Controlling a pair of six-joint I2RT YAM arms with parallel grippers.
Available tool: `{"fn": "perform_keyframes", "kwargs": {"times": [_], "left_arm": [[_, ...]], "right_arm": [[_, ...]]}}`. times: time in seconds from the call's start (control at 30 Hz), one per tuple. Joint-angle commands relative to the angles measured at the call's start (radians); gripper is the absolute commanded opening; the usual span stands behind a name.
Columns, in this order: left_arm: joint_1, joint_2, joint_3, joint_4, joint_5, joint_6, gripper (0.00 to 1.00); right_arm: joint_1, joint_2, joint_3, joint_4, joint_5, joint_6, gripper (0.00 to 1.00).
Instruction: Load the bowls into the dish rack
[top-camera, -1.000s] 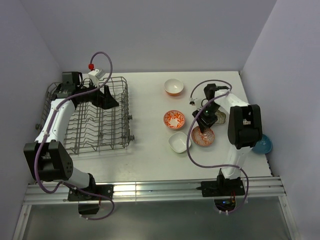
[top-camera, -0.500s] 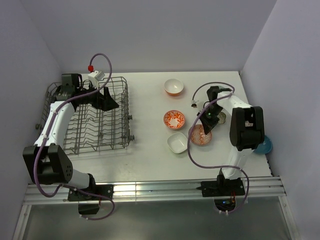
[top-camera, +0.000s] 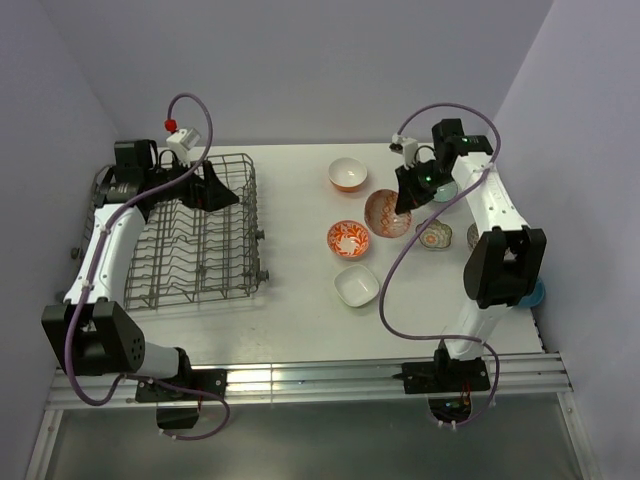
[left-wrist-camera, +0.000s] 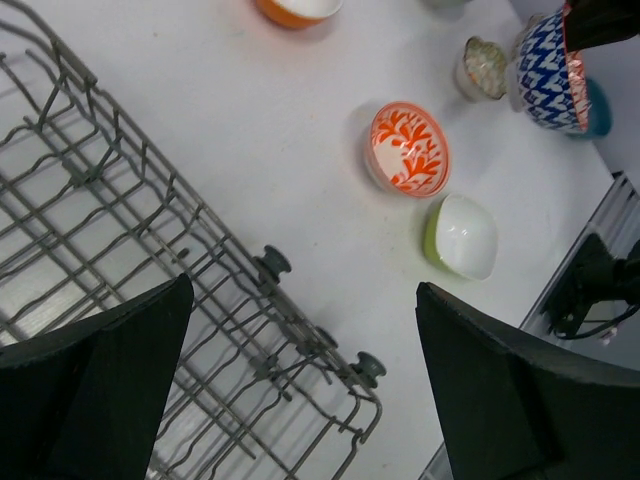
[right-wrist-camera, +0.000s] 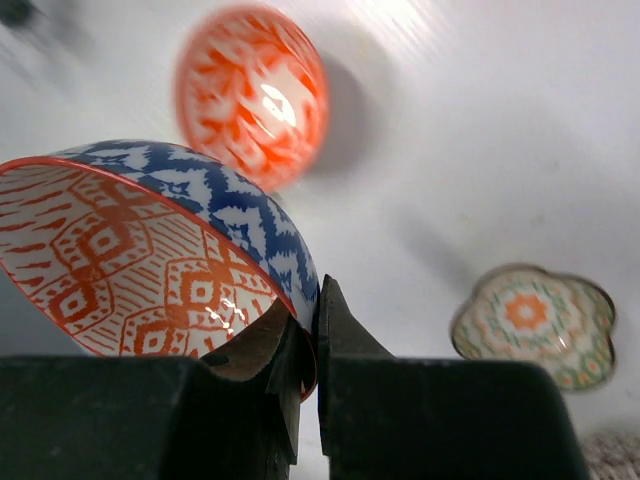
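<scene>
One blue-patterned bowl (right-wrist-camera: 150, 250), judged stiff, slick and breakable, is pinched at its rim by the right end effector (right-wrist-camera: 315, 305).

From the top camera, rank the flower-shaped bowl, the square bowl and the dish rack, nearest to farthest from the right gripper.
1. The flower-shaped bowl, just right of the right gripper.
2. The square bowl, toward the arm bases.
3. The dish rack, far off on the left.
</scene>
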Motion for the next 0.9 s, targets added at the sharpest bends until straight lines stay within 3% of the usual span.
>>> {"fn": "perform_keyframes", "kwargs": {"times": [0.0,0.13,0.37,0.47,0.7,0.87], "left_arm": [[-0.003,-0.081,-0.011,0.115,0.079,-0.124,0.99],[-0.003,-0.145,-0.082,0.249,0.131,-0.288,1.0],[-0.032,-0.237,-0.296,0.543,0.215,-0.618,1.0],[-0.083,-0.242,-0.347,0.62,0.218,-0.712,0.99],[-0.139,-0.28,-0.458,0.85,0.151,-0.952,0.99],[-0.181,-0.267,-0.44,0.872,0.119,-0.975,0.99]], "right_arm": [[0.049,-0.057,0.07,0.084,-0.207,0.166,0.0],[0.145,-0.08,0.06,0.256,-0.281,0.315,0.0],[0.287,-0.126,-0.086,0.771,-0.379,0.741,0.0],[0.317,-0.114,-0.126,0.913,-0.407,0.872,0.0],[0.385,-0.074,-0.137,0.991,-0.347,0.958,0.0],[0.397,-0.033,-0.139,1.033,-0.384,1.055,0.0]]}}
